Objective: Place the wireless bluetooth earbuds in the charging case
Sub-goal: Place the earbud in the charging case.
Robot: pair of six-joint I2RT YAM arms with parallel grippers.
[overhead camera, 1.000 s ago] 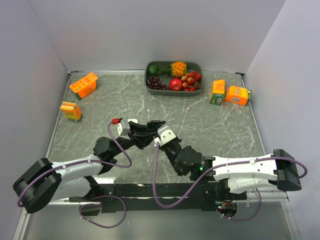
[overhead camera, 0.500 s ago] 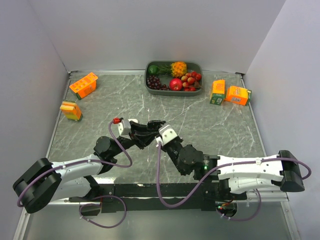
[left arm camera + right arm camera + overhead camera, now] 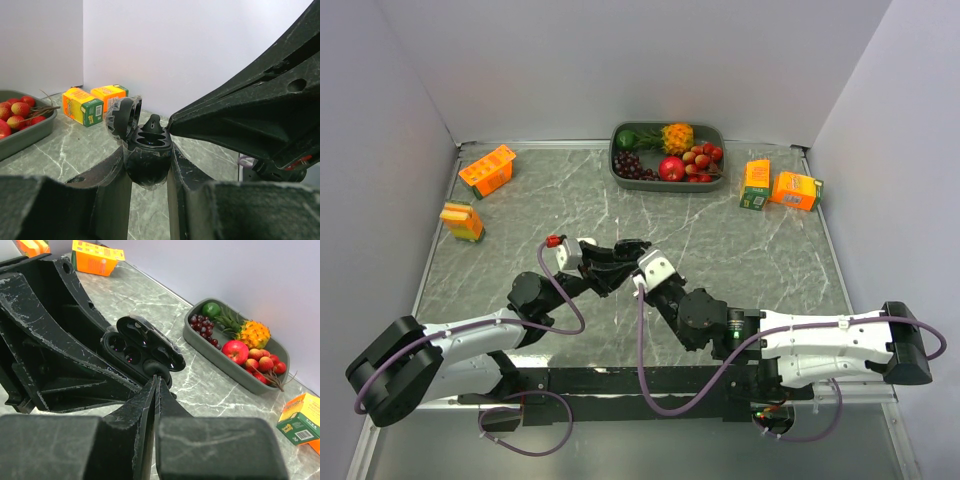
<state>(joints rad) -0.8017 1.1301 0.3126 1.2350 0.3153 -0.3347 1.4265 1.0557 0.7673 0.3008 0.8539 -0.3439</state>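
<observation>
My left gripper (image 3: 146, 167) is shut on a black charging case (image 3: 147, 160), holding it upright above the table with its lid (image 3: 122, 117) swung open. A black earbud (image 3: 152, 124) stands up out of the case's right slot. In the right wrist view the open case (image 3: 137, 347) shows two dark wells, with the earbud (image 3: 156, 369) at its near edge. My right gripper (image 3: 158, 378) has its jaws pressed together, empty, with their tips at that earbud. From the top view, both grippers, left (image 3: 620, 258) and right (image 3: 634, 266), meet at the table's middle. No white earbuds show.
A grey fruit tray (image 3: 616, 170) with grapes, apple and pineapple sits at the back. Orange juice boxes lie at the back left (image 3: 487, 170), the left (image 3: 462, 221) and the back right (image 3: 755, 184), (image 3: 796, 189). White walls close in three sides.
The right arm's rear links have slid slightly to the right. Both grippers stay together at the case.
</observation>
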